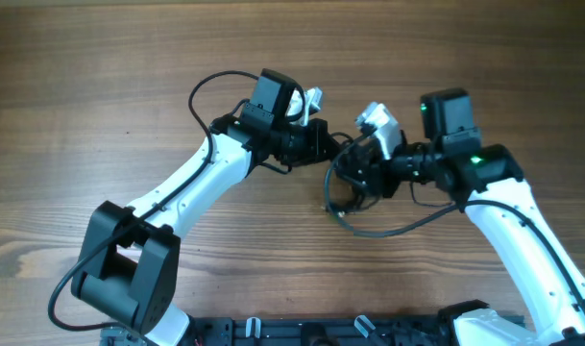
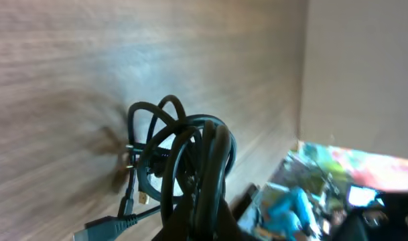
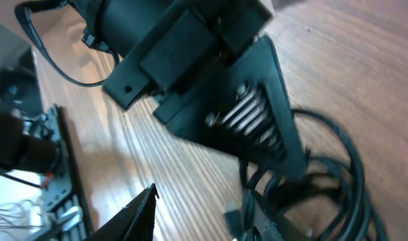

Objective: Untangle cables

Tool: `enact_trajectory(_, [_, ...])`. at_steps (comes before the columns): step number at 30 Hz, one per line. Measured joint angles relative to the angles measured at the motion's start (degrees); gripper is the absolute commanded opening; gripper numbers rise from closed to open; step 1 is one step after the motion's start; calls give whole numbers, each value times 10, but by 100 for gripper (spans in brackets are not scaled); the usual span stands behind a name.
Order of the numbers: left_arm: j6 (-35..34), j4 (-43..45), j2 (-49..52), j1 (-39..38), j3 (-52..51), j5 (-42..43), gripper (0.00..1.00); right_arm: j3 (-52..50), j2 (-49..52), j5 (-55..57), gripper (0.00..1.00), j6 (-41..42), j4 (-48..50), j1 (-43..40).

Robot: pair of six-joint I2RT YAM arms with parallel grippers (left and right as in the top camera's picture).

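The cables [image 1: 354, 187] form a small black tangle at the middle of the wooden table. My left gripper [image 1: 323, 144] reaches in from the left and is shut on the bundle. In the left wrist view the cables [image 2: 183, 157] rise in loops out of the closed gripper [image 2: 207, 204], and a plug [image 2: 100, 227] hangs at the lower left. My right gripper [image 1: 361, 178] is at the tangle's right side. In the right wrist view that gripper [image 3: 204, 217] stands open: one finger [image 3: 133, 217] is over bare wood, the other is among the cables [image 3: 324, 187].
The left arm's gripper body [image 3: 204, 73] fills the top of the right wrist view, close above the right fingers. A black frame [image 1: 350, 332] runs along the table's front edge. The table's edge [image 2: 294, 144] and colourful clutter beyond it show in the left wrist view.
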Motion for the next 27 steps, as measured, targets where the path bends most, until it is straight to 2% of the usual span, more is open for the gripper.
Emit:
enact_trajectory(5, [15,-26,0,42,0,47,4,0,2,55,40,6,6,3])
enact_trajectory(9, [22,-27,0,76,0,82,4,0,36,58,36,12,12,3])
enact_trajectory(15, [25,-27,0,76,0,96,4,0,82,-8,36,14,46,3])
enact_trajectory(20, [26,-27,0,76,0,101,4,0,84,-34,28,15,55,3])
enact_trajectory(27, [26,-30,0,76,0,100,4,0,109,-40,22,17,59,3])
